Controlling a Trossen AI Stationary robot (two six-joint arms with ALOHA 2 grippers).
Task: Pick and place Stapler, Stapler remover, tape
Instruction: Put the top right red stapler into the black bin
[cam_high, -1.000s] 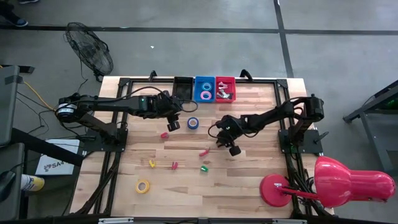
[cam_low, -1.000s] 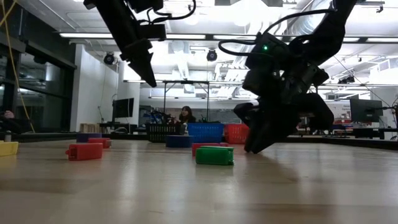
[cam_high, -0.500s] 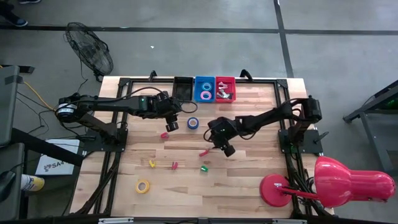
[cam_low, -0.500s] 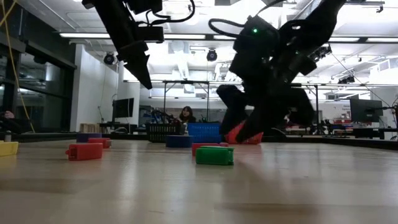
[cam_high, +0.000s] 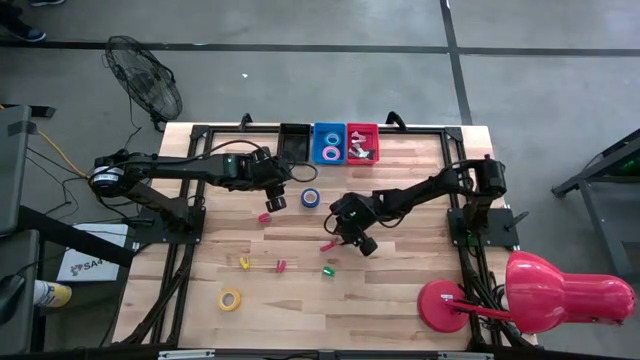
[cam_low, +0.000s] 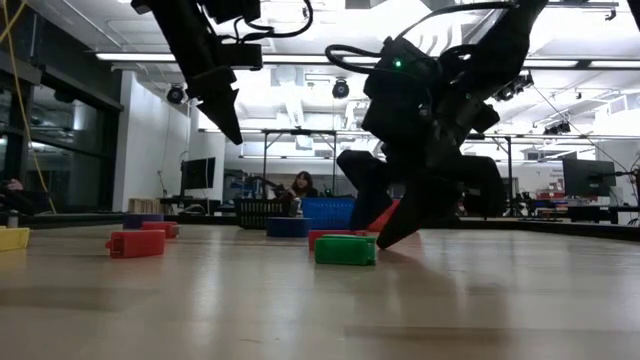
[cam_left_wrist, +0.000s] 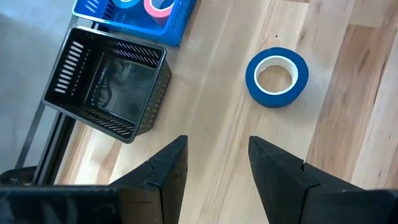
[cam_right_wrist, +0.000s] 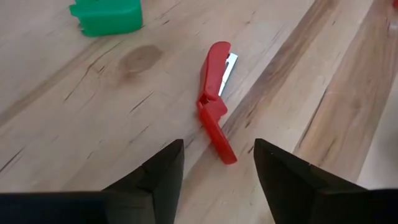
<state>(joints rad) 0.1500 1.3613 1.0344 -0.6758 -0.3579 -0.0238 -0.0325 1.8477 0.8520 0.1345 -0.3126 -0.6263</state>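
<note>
A red stapler (cam_right_wrist: 214, 106) lies partly opened on the wood, also seen in the high view (cam_high: 328, 243). My right gripper (cam_right_wrist: 217, 168) is open just short of it, with the fingers off the stapler; in the high view it (cam_high: 346, 236) stands right of the stapler. A green stapler (cam_right_wrist: 107, 17) lies on the near side of it. My left gripper (cam_left_wrist: 217, 162) is open, held above the table near the blue tape roll (cam_left_wrist: 277, 76) and touching nothing. A pink stapler remover (cam_high: 264, 216) lies below the left gripper (cam_high: 278, 201).
Black bin (cam_high: 294, 142), blue bin (cam_high: 328, 142) and red bin (cam_high: 362, 142) stand at the far edge. A yellow tape roll (cam_high: 230, 299), a yellow piece (cam_high: 244, 263) and a pink piece (cam_high: 281, 266) lie toward the near left. A red lamp (cam_high: 560, 292) sits at the near right.
My right gripper has moved toward the table's left and come up to the red stapler, opening wider. The stapler and the other things have not moved.
</note>
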